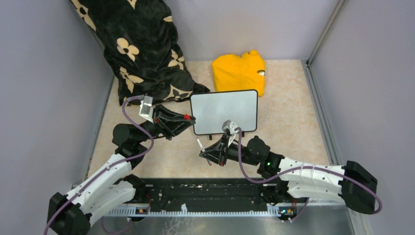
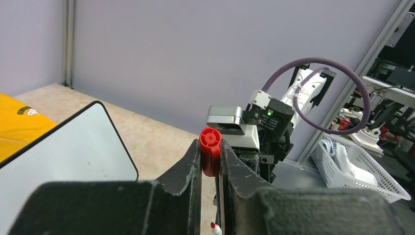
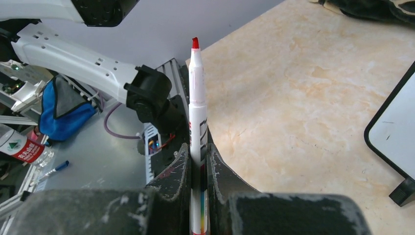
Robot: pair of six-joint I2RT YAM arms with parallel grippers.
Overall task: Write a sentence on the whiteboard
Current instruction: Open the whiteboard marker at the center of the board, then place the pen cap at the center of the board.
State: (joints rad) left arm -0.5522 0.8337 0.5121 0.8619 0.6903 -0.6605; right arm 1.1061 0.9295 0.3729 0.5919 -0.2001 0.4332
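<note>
Top external | whiteboard (image 1: 224, 111) just beyond right hand (image 1: 209, 153), seemingly apart | marker (image 1: 201, 146) clamped

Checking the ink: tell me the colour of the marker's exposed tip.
Red; the marker tip shows best in the right wrist view.

The whiteboard (image 1: 224, 111) is white and black-rimmed, the garment (image 1: 238, 73) plain yellow.

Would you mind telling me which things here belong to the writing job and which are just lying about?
For the job: blank whiteboard; uncapped red marker in the right gripper; its red cap in the left gripper.
Lying about: yellow garment; black flowered blanket.
</note>
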